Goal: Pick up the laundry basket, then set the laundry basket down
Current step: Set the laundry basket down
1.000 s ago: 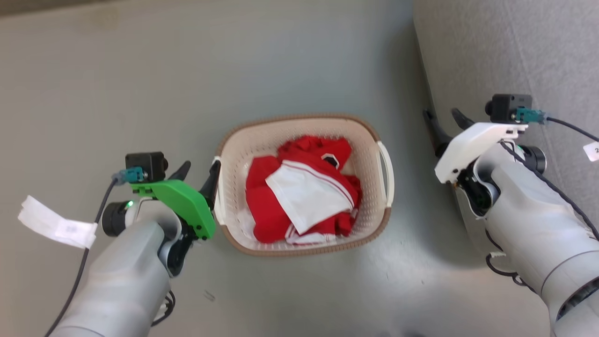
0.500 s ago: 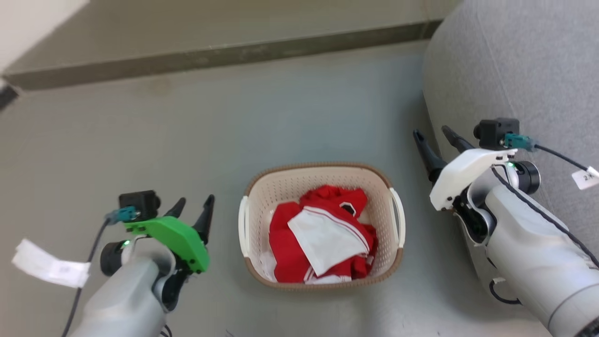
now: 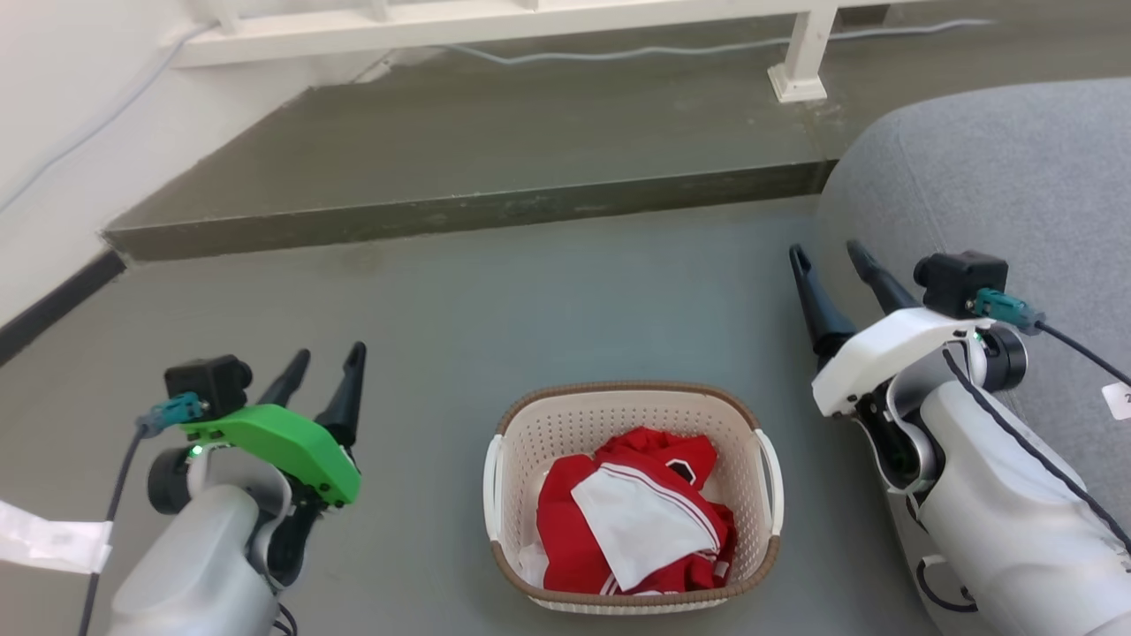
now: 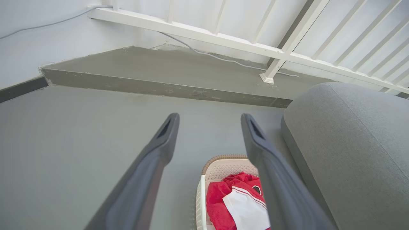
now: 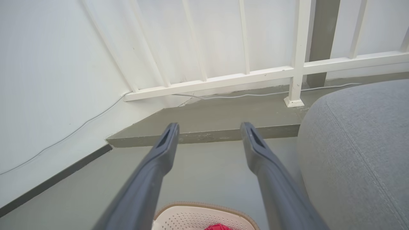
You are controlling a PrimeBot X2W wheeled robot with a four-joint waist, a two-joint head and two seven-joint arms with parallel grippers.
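Observation:
The laundry basket [image 3: 530, 428] stands on the grey floor low in the head view, cream with a brown rim and white side handles, holding red and white clothes [image 3: 632, 521]. My left gripper [image 3: 325, 362] is open and empty, well clear of the basket's left side. On the other side, my right gripper [image 3: 828, 254] is also open and empty, up and away from the right handle. The left wrist view shows the basket [image 4: 220, 164] between and below its open fingers. The basket's rim [image 5: 204, 206], part of its inner wall and a bit of red cloth appear at the bottom of the right wrist view.
A grey sofa [image 3: 998, 185] bulks at the right, close beside my right arm. A raised concrete step [image 3: 459, 212] runs across the floor beyond the basket, with a white railing [image 3: 530, 18] and a cable above it. The wall stands at the left.
The head camera has tilted up, so the basket sits lower in the picture and the step and railing appear. Both grippers have drawn away from the basket's handles and stay open.

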